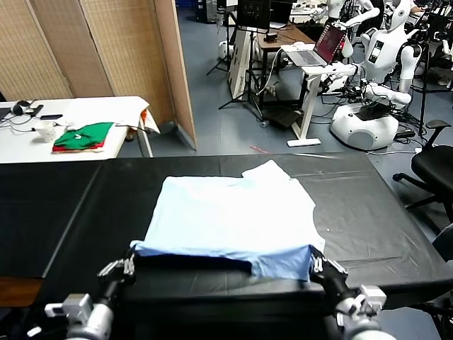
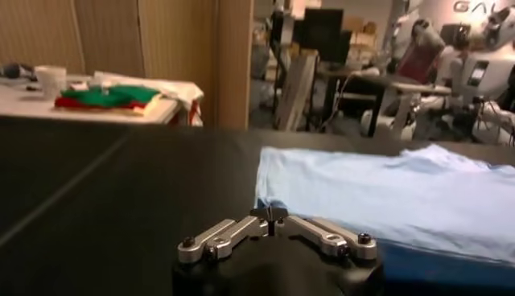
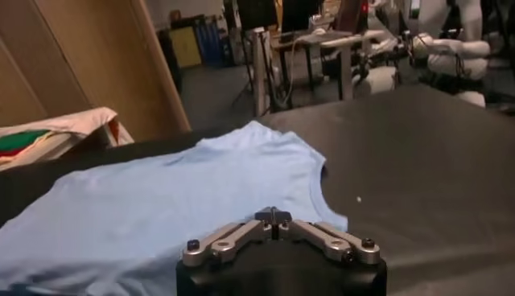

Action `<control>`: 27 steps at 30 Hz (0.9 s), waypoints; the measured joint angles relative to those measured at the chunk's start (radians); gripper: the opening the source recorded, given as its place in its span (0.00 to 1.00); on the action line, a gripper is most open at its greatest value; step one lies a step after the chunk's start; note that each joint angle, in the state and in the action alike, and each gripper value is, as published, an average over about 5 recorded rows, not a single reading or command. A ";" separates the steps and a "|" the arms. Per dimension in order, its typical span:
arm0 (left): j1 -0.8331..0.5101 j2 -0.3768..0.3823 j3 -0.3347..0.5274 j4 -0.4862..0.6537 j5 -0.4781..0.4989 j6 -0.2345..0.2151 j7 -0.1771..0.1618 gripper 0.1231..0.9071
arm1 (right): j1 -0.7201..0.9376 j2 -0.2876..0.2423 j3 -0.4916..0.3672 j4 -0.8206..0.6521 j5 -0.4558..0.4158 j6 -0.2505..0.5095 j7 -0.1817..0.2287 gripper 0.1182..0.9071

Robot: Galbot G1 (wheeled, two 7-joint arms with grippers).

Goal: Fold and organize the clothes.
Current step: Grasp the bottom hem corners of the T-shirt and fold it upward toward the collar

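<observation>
The clothes are one pale light-blue T-shirt [image 1: 226, 216] spread flat on the black table [image 1: 375, 212], collar toward the right. Its near side edge is raised a little off the table, with a dark shadow under it. My left gripper [image 1: 129, 263] is shut on the hem's near left corner; the left wrist view has the fingertips [image 2: 269, 213] closed at the edge of the T-shirt [image 2: 402, 201]. My right gripper [image 1: 315, 265] is shut on the near right corner. In the right wrist view its fingertips [image 3: 273, 215] meet over the T-shirt [image 3: 177, 209].
Green and red folded garments [image 1: 83, 136] and a mug [image 1: 44, 130] lie on a white table [image 1: 71, 113] at the back left. A wooden screen [image 1: 106, 49] stands behind it. An office chair [image 1: 435, 166] sits off the table's right end.
</observation>
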 joint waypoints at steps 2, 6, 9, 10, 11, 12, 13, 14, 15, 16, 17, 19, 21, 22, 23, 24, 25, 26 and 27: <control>-0.030 0.008 0.007 0.026 0.002 -0.007 0.002 0.03 | 0.035 -0.006 -0.015 -0.033 -0.013 -0.001 0.001 0.03; -0.085 0.026 0.019 0.081 0.001 -0.011 0.003 0.03 | 0.097 -0.018 -0.044 -0.090 -0.031 -0.002 0.001 0.03; -0.125 0.038 0.027 0.126 0.000 -0.010 0.004 0.03 | 0.134 -0.024 -0.063 -0.129 -0.043 0.003 -0.002 0.03; -0.139 0.042 0.031 0.141 -0.001 -0.010 0.004 0.03 | 0.144 -0.025 -0.068 -0.141 -0.047 0.006 -0.004 0.03; -0.152 0.047 0.033 0.155 -0.002 -0.009 0.004 0.03 | 0.153 -0.026 -0.074 -0.153 -0.052 0.010 -0.006 0.03; -0.165 0.052 0.036 0.169 -0.002 -0.009 0.005 0.03 | 0.161 -0.027 -0.079 -0.164 -0.056 0.013 -0.008 0.03; -0.177 0.056 0.039 0.183 -0.002 -0.009 0.005 0.03 | 0.168 -0.027 -0.083 -0.175 -0.060 0.016 -0.010 0.03; -0.188 0.061 0.042 0.197 -0.002 -0.008 0.006 0.03 | 0.175 -0.027 -0.087 -0.186 -0.063 0.019 -0.012 0.03; -0.199 0.065 0.045 0.209 -0.002 -0.008 0.006 0.03 | 0.182 -0.027 -0.092 -0.196 -0.064 0.020 -0.013 0.03; -0.209 0.069 0.048 0.222 -0.002 -0.007 0.007 0.03 | 0.188 -0.027 -0.095 -0.205 -0.066 0.022 -0.014 0.03; -0.219 0.073 0.052 0.234 -0.003 -0.006 0.008 0.03 | 0.194 -0.027 -0.097 -0.213 -0.066 0.023 -0.015 0.03; -0.241 0.078 0.061 0.255 -0.002 -0.003 0.010 0.03 | 0.202 -0.026 -0.099 -0.225 -0.066 0.023 -0.017 0.03; -0.261 0.083 0.072 0.275 -0.002 0.000 0.012 0.03 | 0.205 -0.026 -0.099 -0.229 -0.062 0.020 -0.019 0.03; -0.271 0.085 0.078 0.283 -0.001 0.001 0.012 0.03 | 0.205 -0.025 -0.097 -0.229 -0.059 0.017 -0.021 0.03; -0.280 0.086 0.083 0.290 -0.001 0.002 0.012 0.03 | 0.204 -0.025 -0.096 -0.228 -0.056 0.013 -0.023 0.03; -0.288 0.087 0.090 0.296 0.000 0.004 0.012 0.03 | 0.201 -0.025 -0.093 -0.226 -0.051 0.007 -0.024 0.04; -0.296 0.088 0.096 0.300 0.000 0.006 0.012 0.03 | 0.198 -0.025 -0.090 -0.221 -0.047 0.001 -0.026 0.06; -0.303 0.088 0.102 0.303 0.000 0.008 0.012 0.03 | 0.194 -0.025 -0.087 -0.214 -0.044 -0.007 -0.028 0.09; -0.310 0.088 0.108 0.305 0.000 0.011 0.012 0.03 | 0.188 -0.026 -0.083 -0.204 -0.042 -0.016 -0.030 0.15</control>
